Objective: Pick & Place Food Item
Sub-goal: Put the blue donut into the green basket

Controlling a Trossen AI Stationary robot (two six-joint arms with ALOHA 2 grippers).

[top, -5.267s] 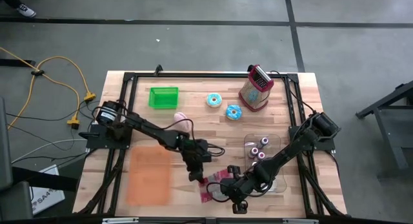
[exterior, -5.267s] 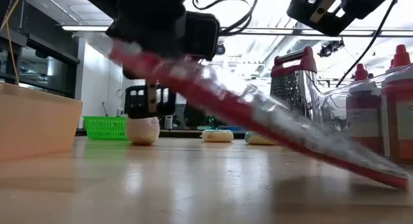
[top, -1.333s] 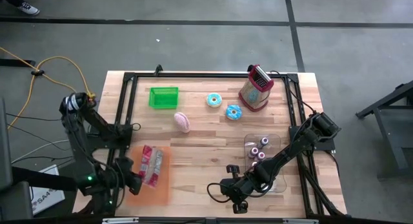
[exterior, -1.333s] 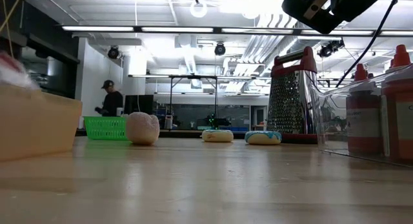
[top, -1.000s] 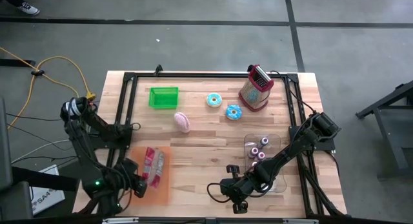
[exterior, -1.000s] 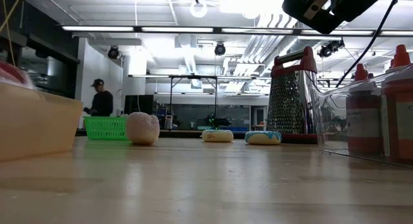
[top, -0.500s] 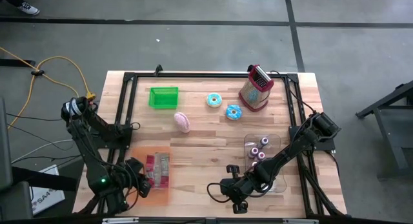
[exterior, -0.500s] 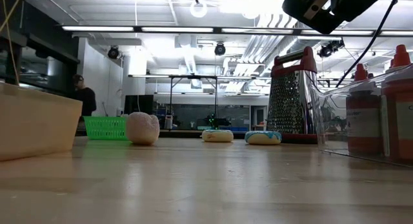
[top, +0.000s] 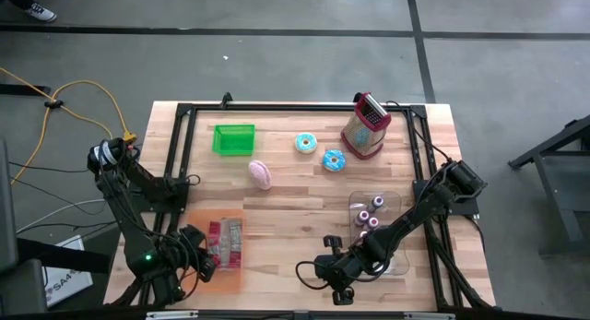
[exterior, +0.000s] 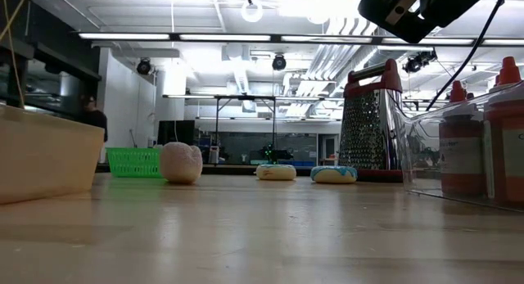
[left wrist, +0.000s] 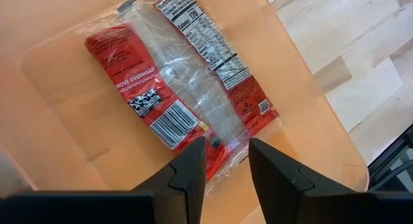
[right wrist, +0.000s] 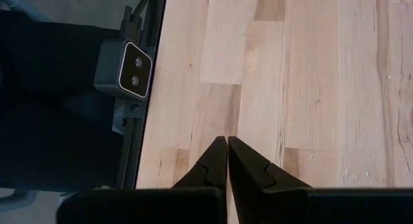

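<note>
The food item, a red and clear packet [top: 224, 243] [left wrist: 181, 75], lies flat on the floor of the orange bin [top: 196, 230] [left wrist: 64, 140] at the table's near left. My left gripper [top: 205, 265] [left wrist: 226, 143] hangs open just above the packet's near end, with nothing between its fingers. My right gripper [top: 338, 295] [right wrist: 227, 141] is shut on nothing, above the bare wood by the table's near edge. In the low view only the bin's wall [exterior: 41, 157] shows; the packet is hidden behind it.
A pink bun [top: 260, 174], two iced donuts [top: 306, 143] [top: 333, 160], a green basket [top: 233, 139] and a grater [top: 366, 126] stand at the back. A clear tub [top: 375, 214] with purple-capped bottles sits right of middle. A person [exterior: 90, 116] stands far off in the room.
The packet's red end, which showed above the bin's wall in the low view, has dropped into the bin; the packet has turned a little and now lies flat. My left gripper has let it go and stayed above the bin's near end. The far-off person has walked leftward.
</note>
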